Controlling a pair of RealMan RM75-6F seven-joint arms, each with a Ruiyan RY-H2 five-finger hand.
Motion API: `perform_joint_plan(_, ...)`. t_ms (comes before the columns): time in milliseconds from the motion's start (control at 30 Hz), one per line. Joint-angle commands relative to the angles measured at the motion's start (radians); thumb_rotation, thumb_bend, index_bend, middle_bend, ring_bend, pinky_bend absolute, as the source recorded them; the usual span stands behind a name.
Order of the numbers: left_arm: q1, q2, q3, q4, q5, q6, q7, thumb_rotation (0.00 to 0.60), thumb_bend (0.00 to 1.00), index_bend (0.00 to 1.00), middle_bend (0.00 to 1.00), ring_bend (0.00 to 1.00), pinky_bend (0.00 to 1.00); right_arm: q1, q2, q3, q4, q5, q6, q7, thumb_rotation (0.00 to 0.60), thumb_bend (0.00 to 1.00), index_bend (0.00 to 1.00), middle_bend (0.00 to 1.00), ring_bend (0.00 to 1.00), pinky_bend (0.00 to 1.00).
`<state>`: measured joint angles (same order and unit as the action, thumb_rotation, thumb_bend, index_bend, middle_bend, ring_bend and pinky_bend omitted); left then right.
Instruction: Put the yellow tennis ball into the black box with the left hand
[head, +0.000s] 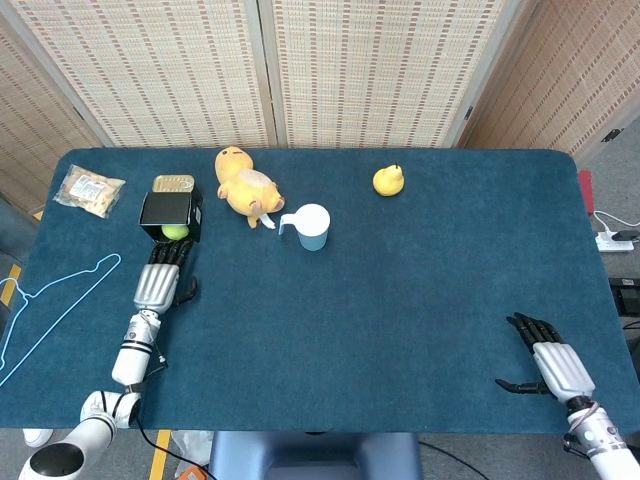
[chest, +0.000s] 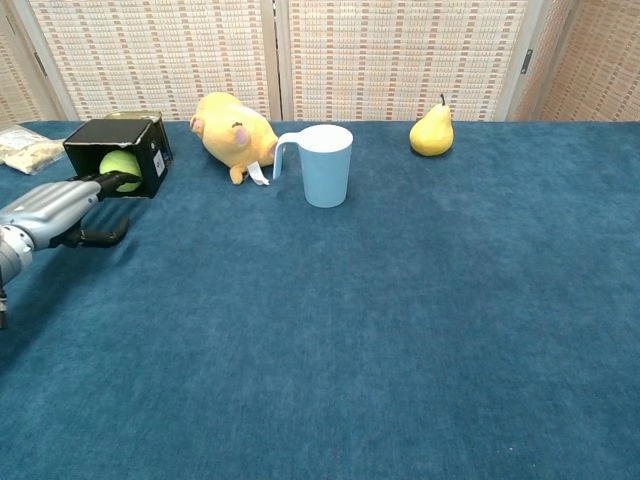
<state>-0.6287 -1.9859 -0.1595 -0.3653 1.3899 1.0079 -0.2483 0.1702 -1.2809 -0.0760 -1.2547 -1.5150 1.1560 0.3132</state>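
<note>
Far left on the blue table (head: 400, 300) there's a light blue wire hanger (head: 50, 300) hanging partly over the edge, and a clear bag of snacks (head: 90, 190) up in the back corner. Next comes the black box (head: 170, 212), lying on its side with the opening toward the robot, and a flat tin (head: 173, 184) sits right behind it. The yellow tennis ball (chest: 119, 168) is sitting inside the box, right at the mouth. The left hand (chest: 55, 212) is just in front of the box, holding nothing, fingers stretched out straight toward the opening and the thumb sticking out to the side. From the chest view the fingertips (chest: 112, 182) overlap the ball, but I honestly can't tell if they're touching it.

Moving right, there's a yellow plush toy (head: 245, 187) lying on its side, then a light blue mug (chest: 325, 164) standing upright just beside it, handle pointing at the plush. Further back and right is a yellow pear (chest: 431, 131), upright, well apart from everything. Way over at the near right corner the right hand (head: 555, 362) rests on the table, empty, fingers spread.
</note>
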Motion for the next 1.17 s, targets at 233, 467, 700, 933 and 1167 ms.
perform_joint_plan(233,0.355,0.375,0.146,-0.684,0.056,0.377,0.324,0.097,0.50,0.00,0.00,0.00,0.00,-0.002,0.009,-0.012,-0.008,-0.030,0.023,0.014,0.506,0.00,0.00,0.00,0.00,0.00)
perform_joint_plan(467,0.554,0.604,0.283,-0.980,0.129,0.575,0.202,0.195,0.39,0.05,0.00,0.00,0.00,-0.003,0.019,-0.030,-0.036,-0.086,0.068,-0.009,0.508,0.00,0.00,0.00,0.00,0.00)
perform_joint_plan(700,0.607,0.558,0.285,-0.837,0.139,0.593,0.073,0.194,0.31,0.05,0.00,0.00,0.00,0.007,0.021,-0.035,-0.065,-0.099,0.063,-0.054,0.511,0.00,0.00,0.00,0.00,0.00)
perform_joint_plan(933,0.605,0.539,0.272,-0.805,0.169,0.590,0.077,0.196,0.32,0.00,0.00,0.00,0.00,0.002,0.025,-0.034,-0.066,-0.094,0.076,-0.046,0.528,0.00,0.00,0.00,0.00,0.00)
perform_joint_plan(1167,0.603,0.532,0.261,-0.827,0.191,0.586,0.098,0.194,0.32,0.00,0.00,0.00,0.00,0.005,0.029,-0.040,-0.051,-0.103,0.079,-0.028,0.528,0.00,0.00,0.00,0.00,0.00)
